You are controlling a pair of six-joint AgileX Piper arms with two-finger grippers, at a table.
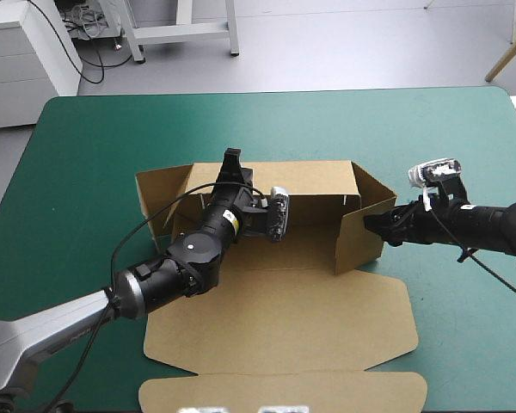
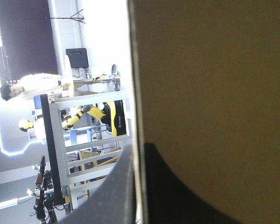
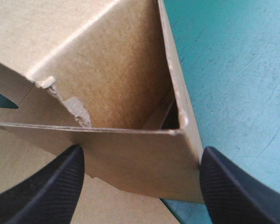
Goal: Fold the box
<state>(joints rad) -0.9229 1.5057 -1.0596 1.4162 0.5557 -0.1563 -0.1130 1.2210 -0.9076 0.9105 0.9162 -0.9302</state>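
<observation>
I see the worktop [image 1: 86, 155] evenly lit; from my left wrist the box [image 2: 210, 70] sits backlit, glare at nine o'clock.

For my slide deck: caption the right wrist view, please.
Open black two-fingered right gripper straddling a raised corner of the brown cardboard box, teal-green table cover beside.

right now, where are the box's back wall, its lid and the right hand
box's back wall [image 1: 310, 179]: high view, inner face of the raised panel
lid [image 1: 275, 320]: high view, middle of the flat sheet
right hand [image 1: 376, 225]: high view, between its fingertips
</observation>
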